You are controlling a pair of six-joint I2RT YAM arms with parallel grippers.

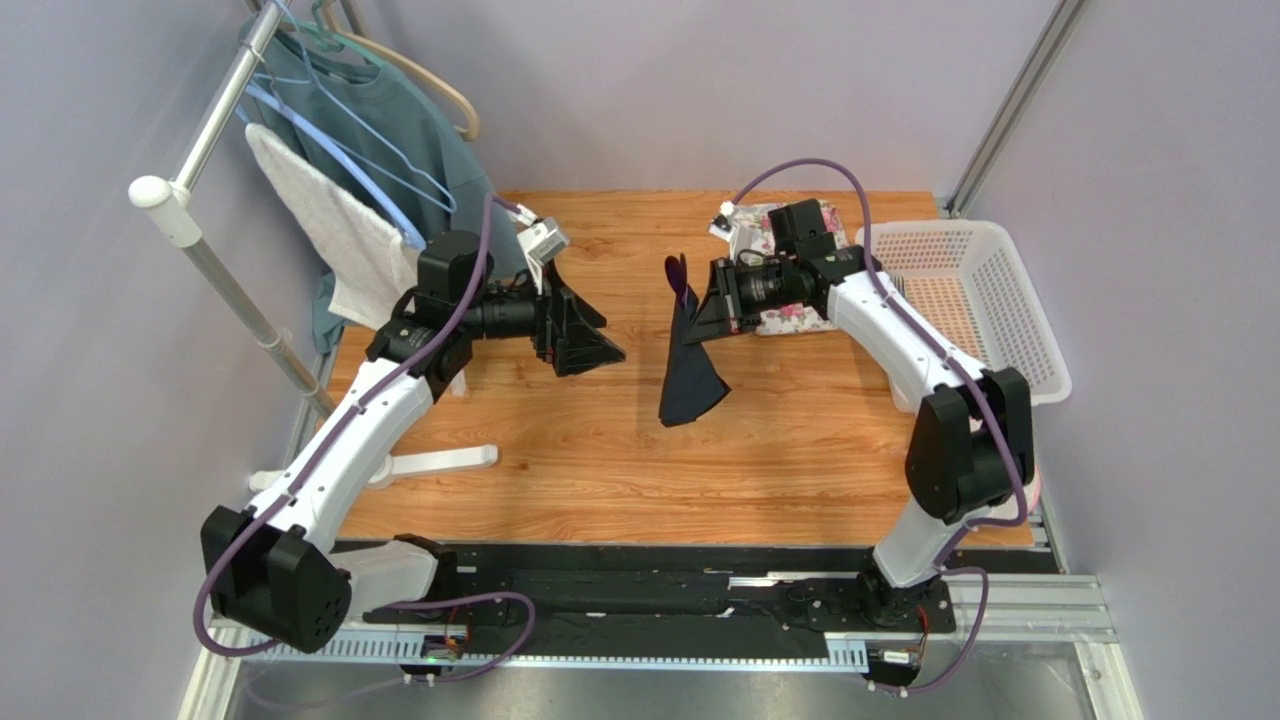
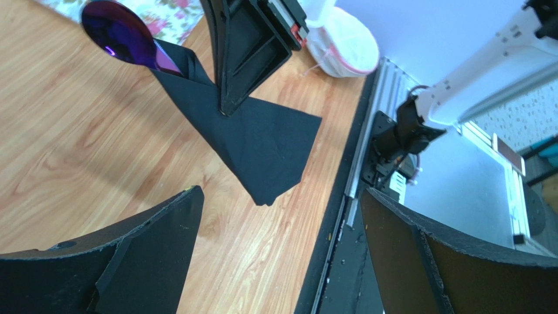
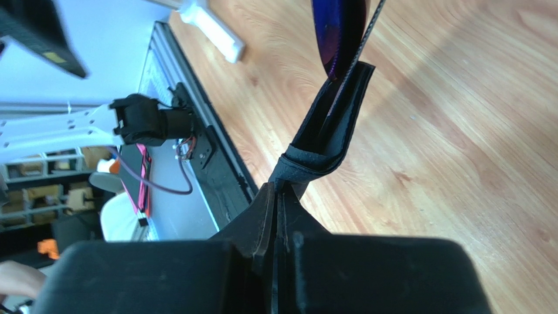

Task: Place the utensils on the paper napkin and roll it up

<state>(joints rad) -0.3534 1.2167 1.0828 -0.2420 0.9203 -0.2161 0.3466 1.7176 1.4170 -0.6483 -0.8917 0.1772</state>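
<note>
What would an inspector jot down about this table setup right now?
Surface: wooden table, plain boards.
Job's things: black napkin wrapped around purple spoon, hanging above the table; a second, thin utensil sticks out beside the spoon.
Clutter: floral mat at far side; white basket at right.
Jaws: left jaws wide open, empty; right jaws shut on the napkin.
Cables: purple cables hang in loose loops.
Surroundings: clothes rack at left; grey walls.
</note>
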